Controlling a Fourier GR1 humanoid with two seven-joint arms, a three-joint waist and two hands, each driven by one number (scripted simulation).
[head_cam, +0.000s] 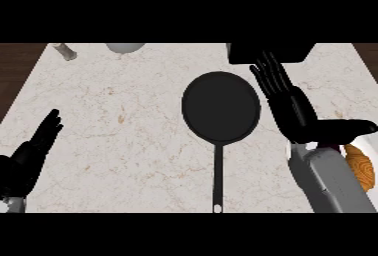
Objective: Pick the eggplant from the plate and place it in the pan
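Reaching is judged as the step: right hand [289, 102] is held with fingers spread just right of the empty pan [221, 106]. Eggplant cannot be seen; maybe hidden under the forearm. Left hand [29, 152] is rested open at the worktop's [118, 130] left edge.

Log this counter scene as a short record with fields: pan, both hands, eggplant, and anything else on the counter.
pan: black pan at the counter's centre, nothing in it, handle toward the lower edge
right hand: right hand open, fingers straight, right of the pan
left hand: left hand open, resting at the lower left edge
eggplant: not identifiable; a dark shape lies by the right forearm
plate: white rim partly hidden under the right forearm
other: orange item at right edge; black object, grey object and small grey object along the far edge
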